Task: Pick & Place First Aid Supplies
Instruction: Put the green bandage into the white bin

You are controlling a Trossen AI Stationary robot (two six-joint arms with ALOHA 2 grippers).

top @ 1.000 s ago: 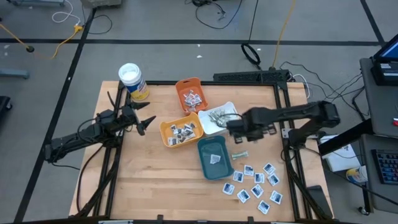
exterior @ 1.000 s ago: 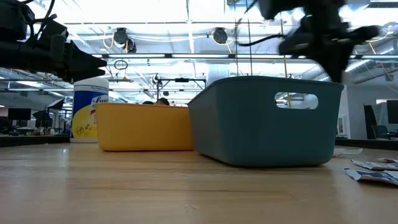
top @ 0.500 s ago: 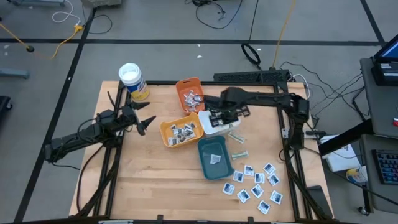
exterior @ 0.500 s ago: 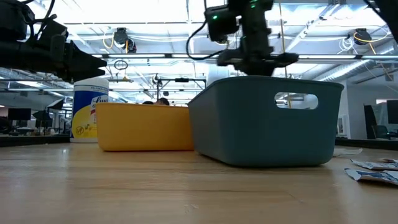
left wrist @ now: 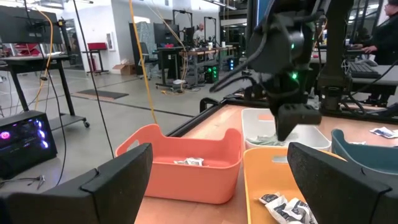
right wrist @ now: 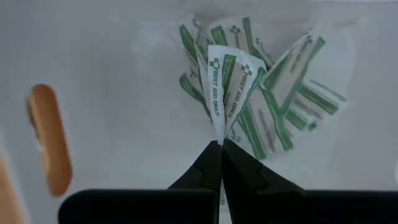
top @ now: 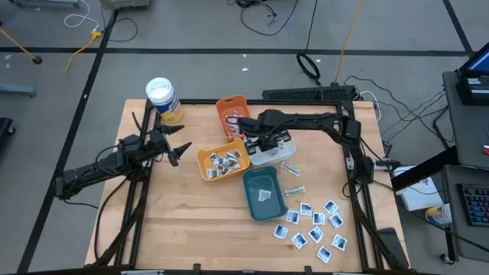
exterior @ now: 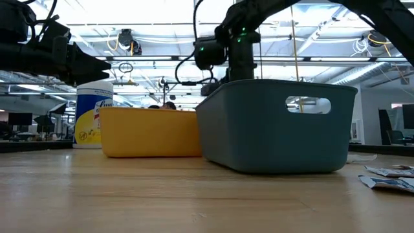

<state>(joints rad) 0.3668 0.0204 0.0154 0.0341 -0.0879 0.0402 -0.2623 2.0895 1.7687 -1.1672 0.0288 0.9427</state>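
Right arm: I am watching it sweep from the right of centre in the high view, near the teal tray (top: 264,192), up and leftward; its right gripper (top: 266,143) is now hanging over the white tray (top: 276,155) at centre.
Right jaws: they are staying pressed together, clamped on a folded strip (right wrist: 227,87) printed "FIRST AID ONLY" in green, seen in the middle of the right wrist view.
Held strip: it is dangling over the pile of green-striped strips (right wrist: 292,106) lying in the white tray, apart from them as far as I can tell.
Meaning: I am judging this as a carry that is arriving at the matching tray, so release looks like the next call.
Left arm: the left gripper (top: 174,150) is waiting at the left of the high view, jaws spread wide and holding nothing, unchanged.
Other supplies: square sachets (top: 315,226) are lying loose on the counter (top: 183,221) at lower right; more are sitting in the yellow tray (top: 223,160) and the orange tray (top: 231,113).
Risk: the strip is pinched by one edge only, so I am minding it sticking to the jaws on release.
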